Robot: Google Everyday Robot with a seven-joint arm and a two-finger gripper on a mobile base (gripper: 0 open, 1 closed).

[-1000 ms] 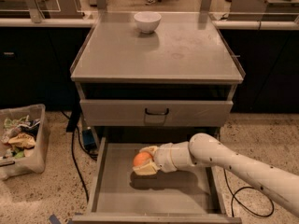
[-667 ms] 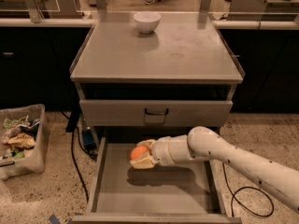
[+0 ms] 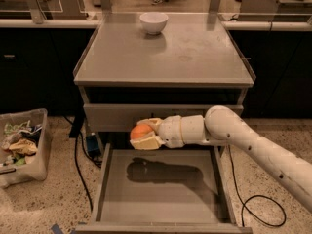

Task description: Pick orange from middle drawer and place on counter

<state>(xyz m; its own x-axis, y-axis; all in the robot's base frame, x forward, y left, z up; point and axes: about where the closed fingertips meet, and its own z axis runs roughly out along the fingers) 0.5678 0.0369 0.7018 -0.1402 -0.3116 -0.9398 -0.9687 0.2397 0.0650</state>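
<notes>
Up comes the orange, clamped in the tool, off the middle drawer; the counter front edge waits above.

Gripper, clasping orange, lifted off middle drawer floor, shifted slightly left; now hangs over drawer's far edge, level with closed drawer face. Arm raised with it. Shadow now separate on floor.
</notes>
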